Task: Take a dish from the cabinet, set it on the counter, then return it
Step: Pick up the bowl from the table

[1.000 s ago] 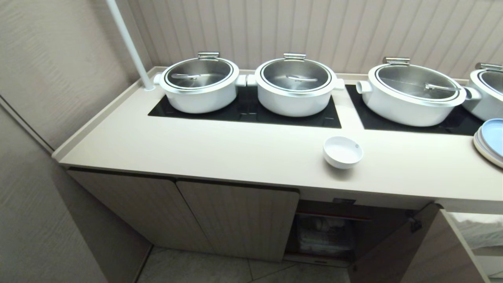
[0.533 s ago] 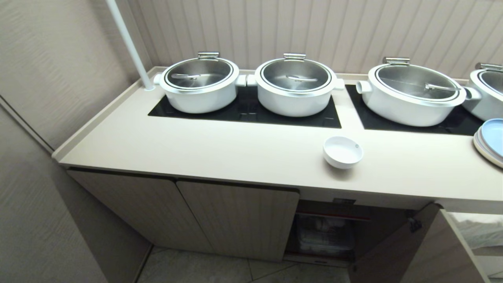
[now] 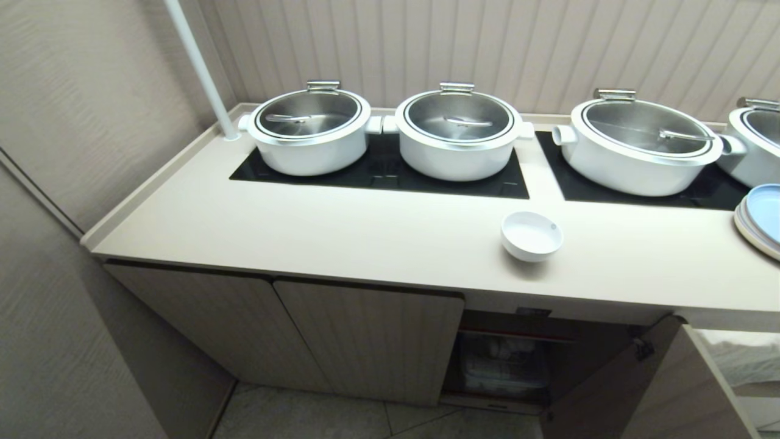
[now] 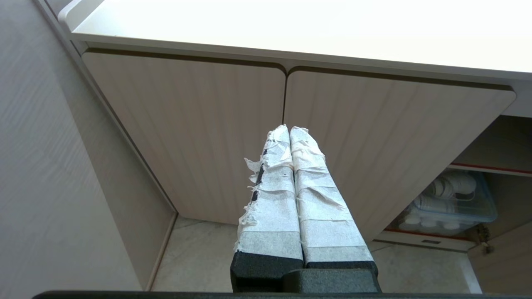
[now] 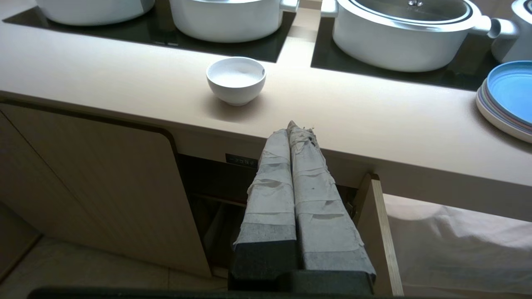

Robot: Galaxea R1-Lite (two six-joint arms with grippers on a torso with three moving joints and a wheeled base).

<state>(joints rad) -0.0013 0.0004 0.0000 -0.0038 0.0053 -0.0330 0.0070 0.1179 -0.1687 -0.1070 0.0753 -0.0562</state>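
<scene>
the dish (image 3: 531, 235) sits upright and empty on the counter (image 3: 341, 238), near the front edge, just in front of the strip between the two black hob panels (image 3: 390, 174); nothing touches it; round as it is, it has no long axis, so the rim can be taken from any side; on the clock face of the head view it lies at about three o'clock from the picture's centre; the large white pots (image 3: 457, 134) stand behind it at its twelve o'clock, and a stack of plates (image 3: 758, 219) lies well apart at its three o'clock; below it, at six o'clock, the cabinet (image 3: 365, 341) has its right-hand door swung open, with a clear tub of white crockery (image 4: 451, 199) on the shelf inside

the right gripper (image 5: 296, 128) hangs in front of the counter's edge, fingers pressed together and holding nothing; in the right wrist view the dish (image 5: 236, 80) lies ahead of the tips at roughly eleven o'clock, higher and further in, apart from them; the left gripper (image 4: 289, 129) is likewise closed and empty, pointing at the seam of the two shut doors, off towards the dish's nine o'clock

judging from this, the dish is out and set down, so the return remains; the right arm is the nearer, and it would need to part its fingers, rise over the edge and bear slightly left to reach the rim
</scene>
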